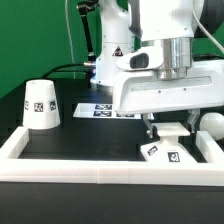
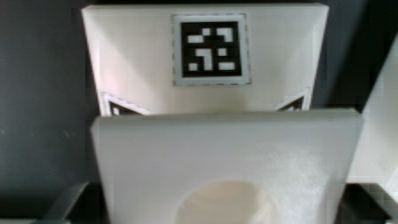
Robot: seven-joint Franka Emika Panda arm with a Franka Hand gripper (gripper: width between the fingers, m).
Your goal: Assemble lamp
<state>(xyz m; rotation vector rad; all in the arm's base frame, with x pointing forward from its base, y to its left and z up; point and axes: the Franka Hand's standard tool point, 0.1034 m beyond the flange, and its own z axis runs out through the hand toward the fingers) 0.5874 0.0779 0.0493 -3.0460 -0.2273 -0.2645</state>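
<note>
Wrist vertical, I hang straight down with my end effector (image 1: 167, 130) right over the lamp base (image 1: 168, 153), which lies on the tabletop (image 1: 90, 140) at the lower right of the exterior frame. I cannot tell whether my fingers pinch it or only straddle it. It looks like rigid, light, smooth plastic, so I must hold two flat opposite edges squarely or it may slide.

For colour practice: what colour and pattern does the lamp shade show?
The lamp shade is white with a black-and-white square tag; best in the exterior view.
</note>
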